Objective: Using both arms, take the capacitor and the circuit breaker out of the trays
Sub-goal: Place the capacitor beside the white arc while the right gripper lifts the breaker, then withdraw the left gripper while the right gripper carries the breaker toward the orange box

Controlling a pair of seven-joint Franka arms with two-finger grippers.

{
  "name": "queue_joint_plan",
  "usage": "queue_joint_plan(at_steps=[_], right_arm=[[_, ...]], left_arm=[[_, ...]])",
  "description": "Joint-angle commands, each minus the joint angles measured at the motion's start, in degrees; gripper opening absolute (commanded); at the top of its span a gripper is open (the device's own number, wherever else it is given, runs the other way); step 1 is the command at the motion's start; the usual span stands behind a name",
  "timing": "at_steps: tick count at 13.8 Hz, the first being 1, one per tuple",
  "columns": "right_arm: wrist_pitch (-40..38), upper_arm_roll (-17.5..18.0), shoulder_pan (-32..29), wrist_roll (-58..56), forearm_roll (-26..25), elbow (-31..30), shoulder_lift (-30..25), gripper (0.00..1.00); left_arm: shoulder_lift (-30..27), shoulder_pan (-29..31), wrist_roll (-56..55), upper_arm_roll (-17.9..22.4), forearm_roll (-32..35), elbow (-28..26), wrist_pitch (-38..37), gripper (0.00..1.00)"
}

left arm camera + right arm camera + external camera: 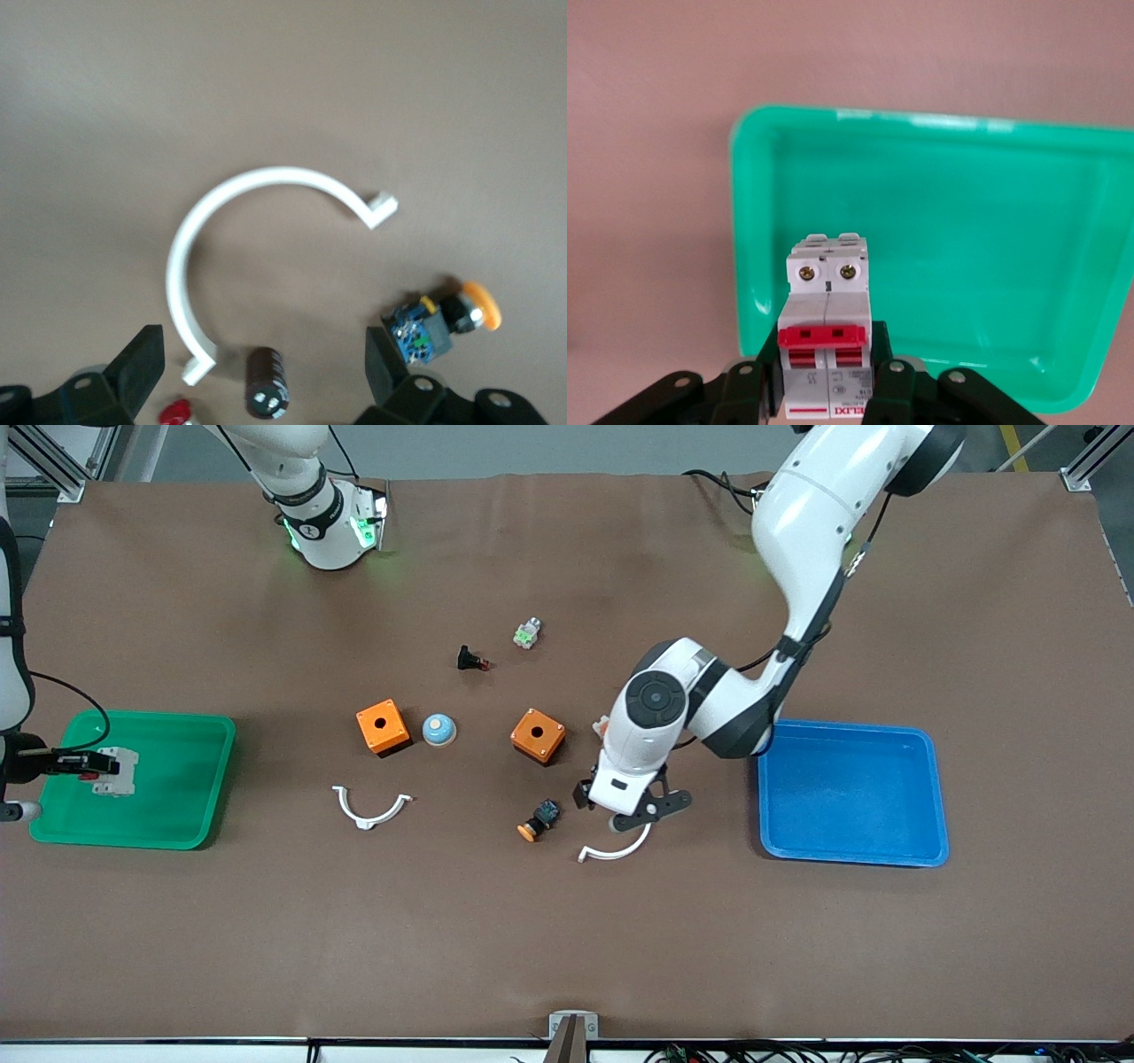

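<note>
Extraction step, mid-way: capacitor [267, 382] already on bench between released left pincer [266, 372] jaws, beside white clip [232, 232]; circuit breaker [827, 341] clenched in right pincer [826, 376], apparently just above green tray [190, 731]; next, carry it clear to bench.

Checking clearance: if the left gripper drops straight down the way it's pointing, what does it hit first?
Probably the capacitor, lying on the mat between the open fingers of the left gripper; the white curved clip lies beside it. Depth is unclear.
</note>
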Motion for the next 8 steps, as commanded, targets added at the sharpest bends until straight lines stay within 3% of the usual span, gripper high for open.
queue_joint_plan(at_steps=[1,8], right_arm=[[-1.6,-0.3,5.3,7.0,0.9,-0.1,-4.4,0.08],[-5.8,-0.1,23.9,34.1,1.0,-1.9,-8.0,0.08]], left_arm=[[-7.1,4.3,1.1,0.5,1.8,-1.8,-5.3,1.00],[-20.1,17.1,20.1,0.2,1.9,-1.9,-20.8,1.00]])
